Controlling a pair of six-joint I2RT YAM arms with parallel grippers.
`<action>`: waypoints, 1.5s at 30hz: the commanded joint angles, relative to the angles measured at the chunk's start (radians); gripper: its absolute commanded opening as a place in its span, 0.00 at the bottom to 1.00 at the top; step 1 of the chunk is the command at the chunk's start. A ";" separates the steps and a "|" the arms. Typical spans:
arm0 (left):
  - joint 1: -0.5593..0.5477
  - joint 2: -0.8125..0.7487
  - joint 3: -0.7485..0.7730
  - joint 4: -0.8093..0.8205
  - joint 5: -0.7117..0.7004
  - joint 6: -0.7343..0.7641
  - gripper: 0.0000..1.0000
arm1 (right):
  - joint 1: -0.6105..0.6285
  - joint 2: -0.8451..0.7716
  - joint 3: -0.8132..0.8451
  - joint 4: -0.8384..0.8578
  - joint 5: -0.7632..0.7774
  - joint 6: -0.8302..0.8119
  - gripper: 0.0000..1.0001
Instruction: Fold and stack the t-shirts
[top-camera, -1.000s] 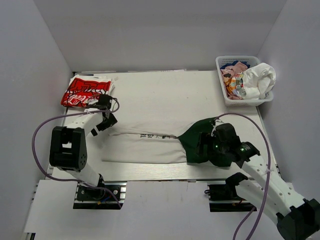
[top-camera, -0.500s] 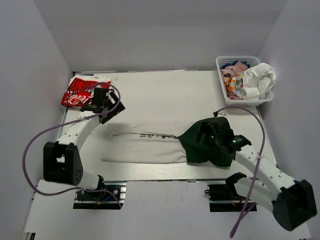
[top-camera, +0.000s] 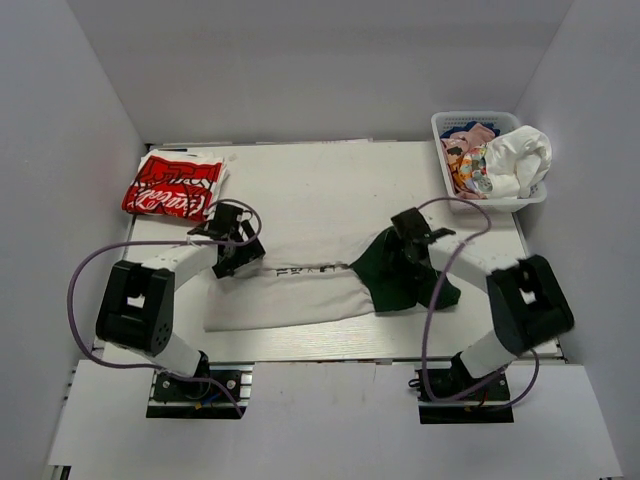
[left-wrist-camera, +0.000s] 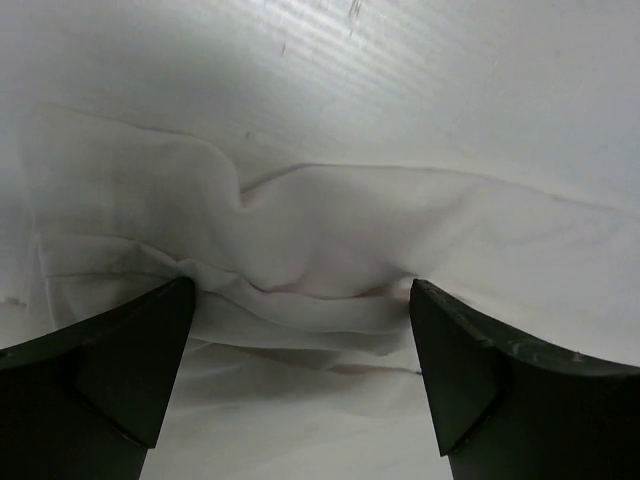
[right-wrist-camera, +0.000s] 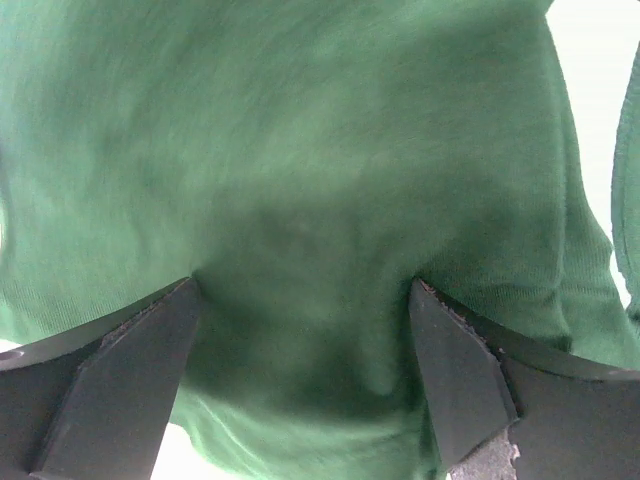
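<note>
While your left gripper (left-wrist-camera: 300, 290) is spread wide over the white part of the tee (left-wrist-camera: 330, 220), your right gripper (right-wrist-camera: 302, 287) is spread wide too, its green part (right-wrist-camera: 300, 150) between its fingers (right-wrist-camera: 120, 380).

- Left arm (top-camera: 135, 305), near left: white shell links joined by blocky black motor housings.
- Right arm (top-camera: 525, 300), near right: same white-and-black build.
- Purple cable (top-camera: 72, 290) in a loose loop alongside the left arm; second purple cable (top-camera: 426, 310) alongside the right.
- Left gripper (left-wrist-camera: 300, 300): two matte black, wedge-shaped fingers (left-wrist-camera: 120, 370) with flat inner faces.
- Right gripper (right-wrist-camera: 305, 300): matching black wedge fingers (right-wrist-camera: 470, 380), edges scuffed pale.
- Left base (top-camera: 195, 388) and right base (top-camera: 450, 385): black mounts at the near edge.
</note>
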 joint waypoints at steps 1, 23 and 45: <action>-0.053 0.010 -0.135 -0.224 0.018 -0.067 1.00 | -0.037 0.253 0.102 0.091 -0.003 -0.026 0.90; -0.349 -0.486 -0.084 -0.472 0.317 0.045 1.00 | -0.041 0.668 1.138 0.152 -0.324 -0.365 0.90; -0.521 0.217 0.092 -0.298 0.337 0.169 0.75 | 0.028 0.783 1.116 -0.172 -0.169 -0.292 0.90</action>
